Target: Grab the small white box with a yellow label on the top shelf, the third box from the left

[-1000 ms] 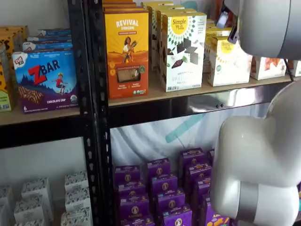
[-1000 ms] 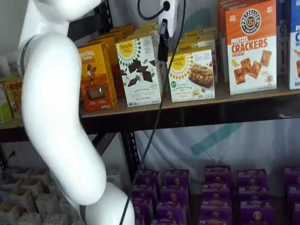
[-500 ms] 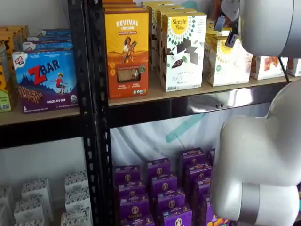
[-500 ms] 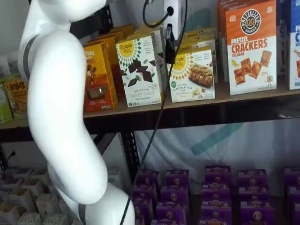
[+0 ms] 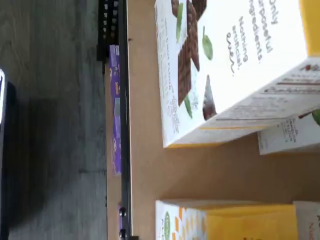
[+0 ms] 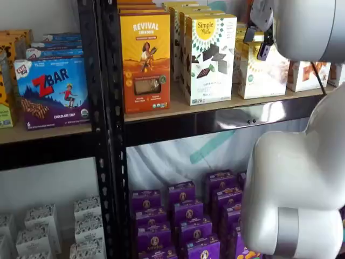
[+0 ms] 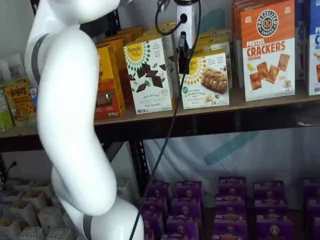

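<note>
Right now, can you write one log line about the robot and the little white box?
phase: approach | target: small white box on top shelf | gripper: at box's front-left edge, jaws open | box: not held

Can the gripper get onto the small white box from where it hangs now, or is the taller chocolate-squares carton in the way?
Probably yes. The gripper hangs right at the front of the small white box on the top shelf. The chocolate-squares carton stands beside it, apart. The fingers are open.
</note>
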{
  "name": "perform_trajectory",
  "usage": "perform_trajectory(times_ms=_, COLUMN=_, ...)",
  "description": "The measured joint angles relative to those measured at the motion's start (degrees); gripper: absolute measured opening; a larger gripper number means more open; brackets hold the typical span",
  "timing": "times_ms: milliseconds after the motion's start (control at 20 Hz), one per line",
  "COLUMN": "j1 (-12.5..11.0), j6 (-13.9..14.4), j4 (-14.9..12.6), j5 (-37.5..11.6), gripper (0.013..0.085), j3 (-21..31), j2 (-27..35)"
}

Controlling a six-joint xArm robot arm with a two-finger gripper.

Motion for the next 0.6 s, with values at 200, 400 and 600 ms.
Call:
perform_trajectory(times_ms=200, j1=1.23, j6=0.68, j4=-3.17, j5=1.32, gripper=0.0850, j3=-1.81, j2=1.77)
perform_trajectory(times_ms=400, j1=2.08, j6=1.24, j4=-5.69, j5=3.52, gripper=0.0850, j3=-4.11, j2=3.80)
perform_trajectory(times_ms=600, j1=2.23, j6=1.24, j4=-6.69, j5=4.07, gripper=0.0850, j3=-4.77, j2=4.61)
